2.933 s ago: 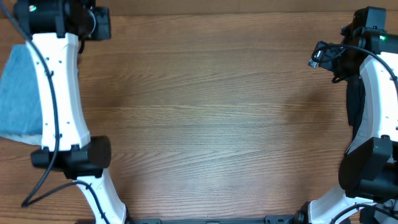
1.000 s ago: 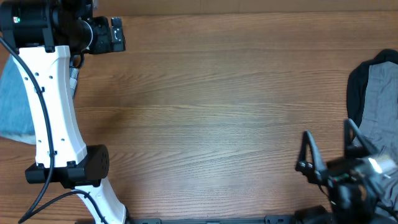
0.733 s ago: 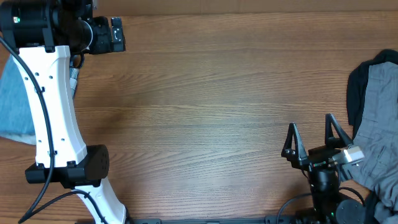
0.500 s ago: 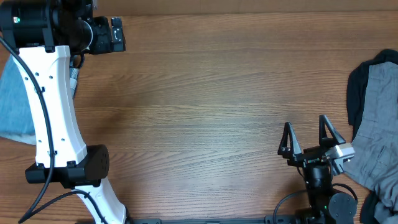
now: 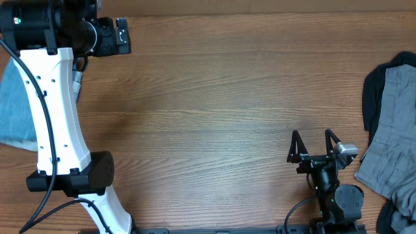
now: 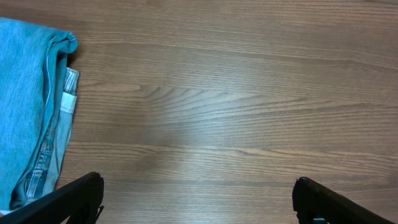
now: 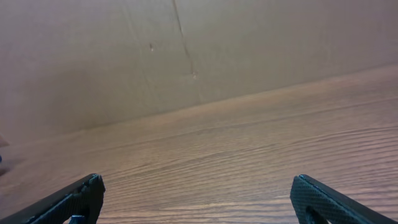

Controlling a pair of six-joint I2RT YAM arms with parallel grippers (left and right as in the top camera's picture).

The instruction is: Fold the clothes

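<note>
The left claw (image 6: 198, 186) and right claw (image 5: 312, 142) were open and empty. Blue jeans (image 6: 25, 106) lay on the counter's (image 5: 214, 117) left edge, grey clothes (image 5: 395, 130) opposite.

Wooden table (image 5: 221, 97) bears blue denim (image 5: 14, 104) at left, grey garment (image 5: 396, 130) and black garment (image 5: 372, 97) at right.

A brown wood-grain table (image 5: 221, 97) fills the view; past its far edge rises a plain tan wall (image 7: 186, 43) with a thin crack.
</note>
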